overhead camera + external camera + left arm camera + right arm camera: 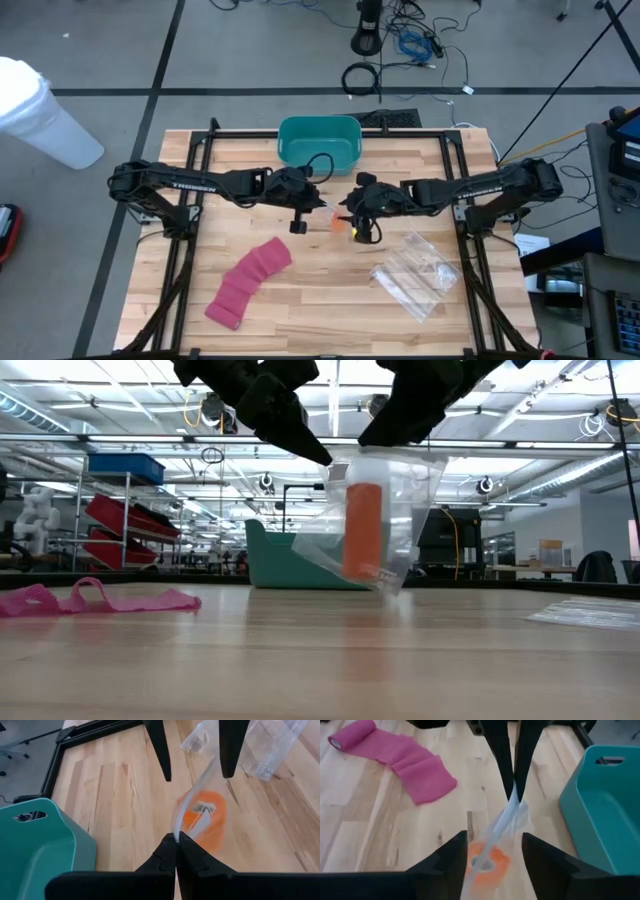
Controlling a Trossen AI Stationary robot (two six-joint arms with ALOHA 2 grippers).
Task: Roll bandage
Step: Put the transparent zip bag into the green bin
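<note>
Bandage: pink, unrolled near bench's front-left — rolling not begun.
Left gripper: pinching bag.
Right gripper: parted — empty.

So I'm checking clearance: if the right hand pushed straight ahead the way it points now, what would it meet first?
Most likely the clear bag with the orange roll, hanging between its open fingers, then the left hand pinching the bag's top. Depth is hard to judge.

Open wood betw pink bandage & empty bags; teal bin behind.
</note>
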